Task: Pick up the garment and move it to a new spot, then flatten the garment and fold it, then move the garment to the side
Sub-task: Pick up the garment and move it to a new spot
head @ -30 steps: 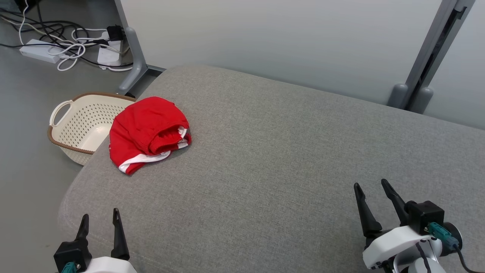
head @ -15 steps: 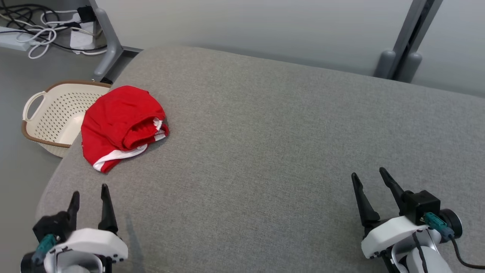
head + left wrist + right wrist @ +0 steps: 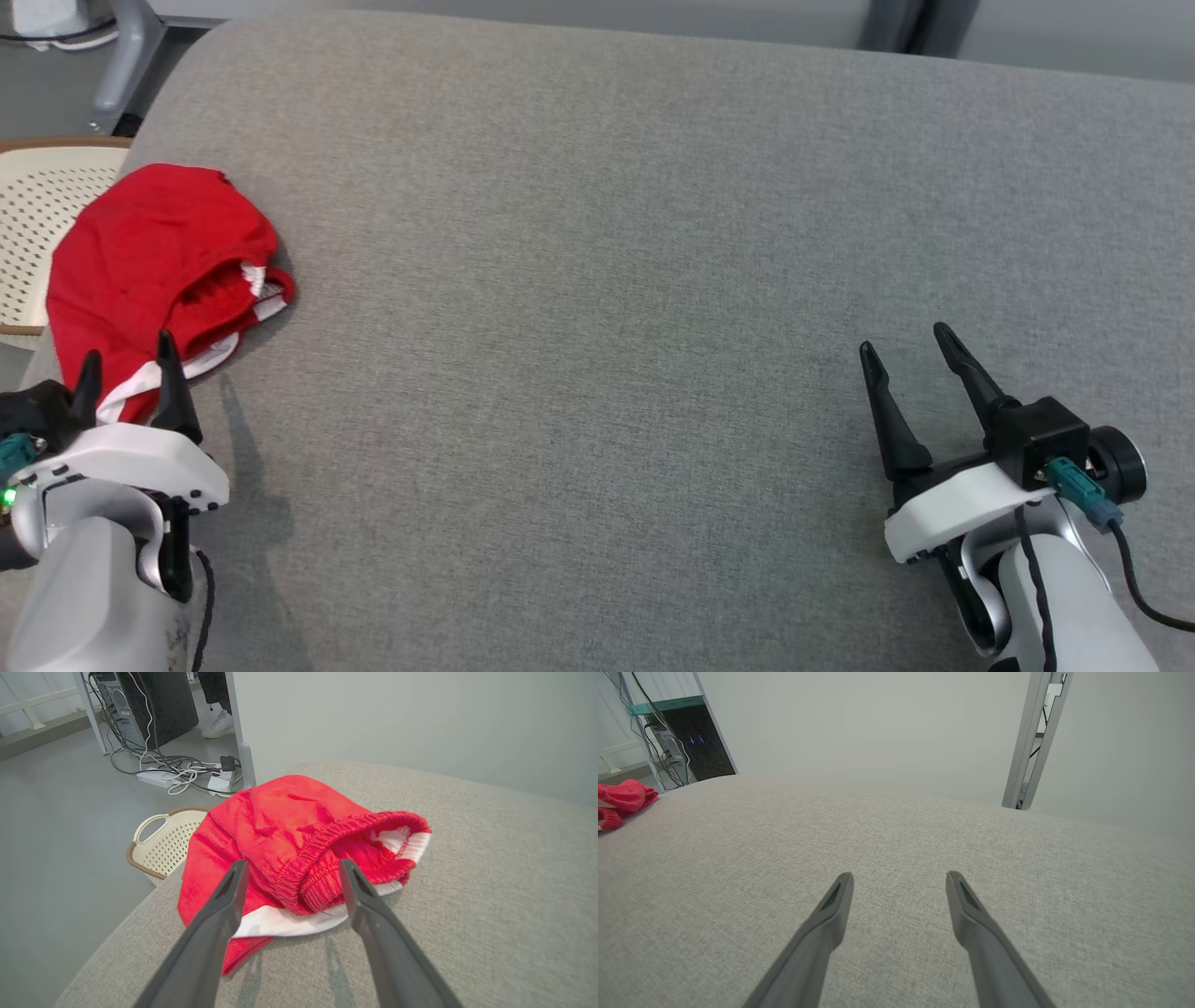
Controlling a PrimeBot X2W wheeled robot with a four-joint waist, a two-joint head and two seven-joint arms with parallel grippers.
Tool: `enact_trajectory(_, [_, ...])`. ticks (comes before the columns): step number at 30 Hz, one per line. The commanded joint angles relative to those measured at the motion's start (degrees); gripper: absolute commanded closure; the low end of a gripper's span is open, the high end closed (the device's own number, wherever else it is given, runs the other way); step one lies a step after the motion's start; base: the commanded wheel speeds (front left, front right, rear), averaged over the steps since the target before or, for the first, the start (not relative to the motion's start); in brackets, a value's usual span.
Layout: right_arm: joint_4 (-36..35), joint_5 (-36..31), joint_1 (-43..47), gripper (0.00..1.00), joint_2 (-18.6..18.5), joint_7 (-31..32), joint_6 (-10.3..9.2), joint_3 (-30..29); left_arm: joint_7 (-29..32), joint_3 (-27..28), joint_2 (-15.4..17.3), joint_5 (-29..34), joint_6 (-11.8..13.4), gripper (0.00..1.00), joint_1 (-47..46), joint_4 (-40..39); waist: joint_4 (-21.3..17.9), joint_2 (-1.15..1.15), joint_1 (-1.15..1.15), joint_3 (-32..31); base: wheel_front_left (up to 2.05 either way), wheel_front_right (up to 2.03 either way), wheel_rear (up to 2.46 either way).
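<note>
A wide grey cushioned surface (image 3: 607, 233) is filling most of the head view, with a pale wall running behind it. A red garment (image 3: 149, 243) with white trim is lying bunched on the surface at its left edge. Its elastic waistband is gaping toward the middle of the surface and a white hem is showing along its near side. Its outer side is reaching the rounded edge of the surface, just above a cream perforated basket (image 3: 37, 196) with a brown rim that is standing on the floor right beside that edge.

The left gripper (image 3: 128, 353) is hanging at the garment's near edge with its two dark fingers spread apart. In the left wrist view they are framing the ribbed waistband and the white hem, and they are casting shadows on the grey fabric below. Whether the tips are touching the cloth cannot be told. Nothing is sitting between them in a grip.

The right gripper (image 3: 905, 338) is hovering well apart from the garment, over bare fabric on the right side, with its fingers likewise spread and holding nothing.

Beyond the basket, tangled cables (image 3: 173, 763) and a white power strip (image 3: 154, 778) are lying on the grey floor near a dark computer tower (image 3: 154, 704). A person's white shoe (image 3: 218, 724) is showing behind a table leg.
</note>
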Motion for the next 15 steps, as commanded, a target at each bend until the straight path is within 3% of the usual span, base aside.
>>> enact_trajectory(1, [-0.57,-0.42,-0.96,0.00,-0.33,0.03,-0.02,0.00,-0.11,0.66,1.30,0.07,0.01,0.00,-2.10,1.87,-2.23,0.00,0.00,2.42,0.00,0.00,0.00])
enact_trajectory(6, [-1.77,-1.04,-2.30,0.00,-0.34,0.03,-0.02,-0.12,-0.11,1.60,3.25,0.57,1.41,0.00,-6.32,6.91,-4.22,0.00,0.00,4.94,0.00,0.00,0.00])
enact_trajectory(13, [-2.78,-1.84,-3.33,0.00,-0.31,0.03,-0.02,-0.64,-0.11,3.11,5.25,1.20,5.66,0.00,-9.82,11.93,-6.22,0.00,0.00,7.00,0.00,0.00,0.00])
enact_trajectory(15, [-2.84,-1.98,-3.53,0.00,-0.32,0.03,-0.02,-0.86,-0.11,3.38,5.81,1.26,6.29,0.73,-10.69,12.50,-6.50,0.00,0.00,7.23,0.00,0.00,0.00])
